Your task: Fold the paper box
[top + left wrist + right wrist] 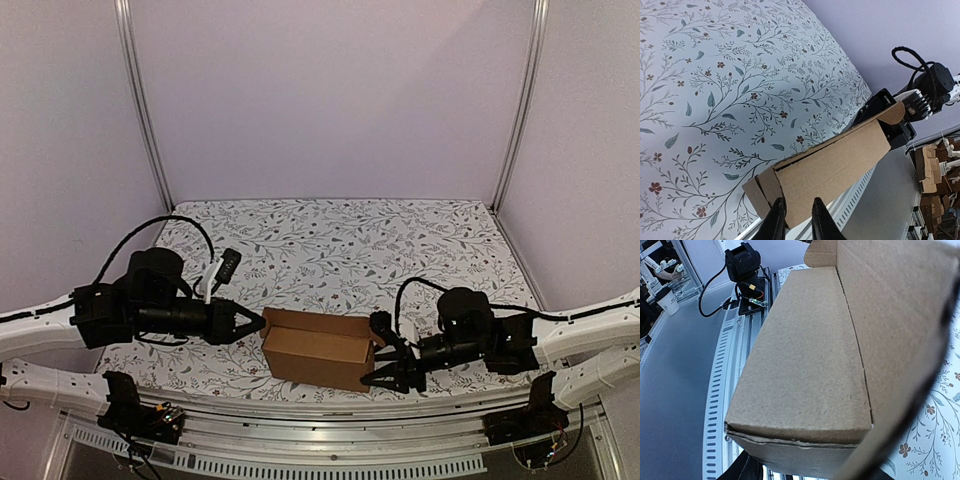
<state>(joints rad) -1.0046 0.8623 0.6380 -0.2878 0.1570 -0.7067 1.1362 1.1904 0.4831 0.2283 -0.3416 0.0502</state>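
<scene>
Find the paper box (318,348) lengthwise between both arms above the table (350,240); left fingers (776,222) nearly closed against its left end, right fingers (385,378) spread wide astride its right.

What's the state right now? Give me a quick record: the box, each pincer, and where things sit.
box: paper box, formed into a long rectangular shape, held above the floral cloth near the front edge
closure: unfinished; the long top seam gapes and a rounded tab sticks out at the right end
left pincer: at the box's left end, fingers nearly together; grip unclear
right pincer: fingers either side of the box's right end; grip unclear
</scene>
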